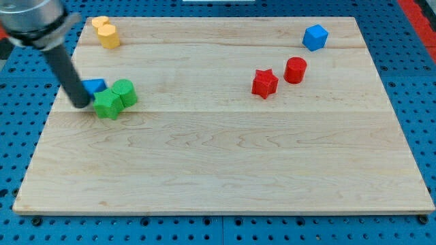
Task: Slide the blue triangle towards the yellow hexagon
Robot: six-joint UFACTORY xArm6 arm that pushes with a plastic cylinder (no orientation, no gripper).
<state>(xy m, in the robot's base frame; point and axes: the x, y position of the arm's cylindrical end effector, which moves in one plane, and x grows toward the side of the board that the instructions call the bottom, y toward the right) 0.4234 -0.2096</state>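
The blue triangle [95, 86] lies at the view's left, partly hidden behind my rod, touching the green star [107, 105]. My tip [82, 104] rests on the board just left of the green star and just below-left of the blue triangle. A yellow hexagon [106, 32], one of two yellow blocks in view, sits near the top left corner, well above the triangle; the other yellow block is just behind it.
A green cylinder [125, 92] touches the green star on its right. A red star [264, 83] and a red cylinder [295, 69] sit right of centre. A blue cube [315, 37] is at the top right. The wooden board [225, 170] ends at blue pegboard.
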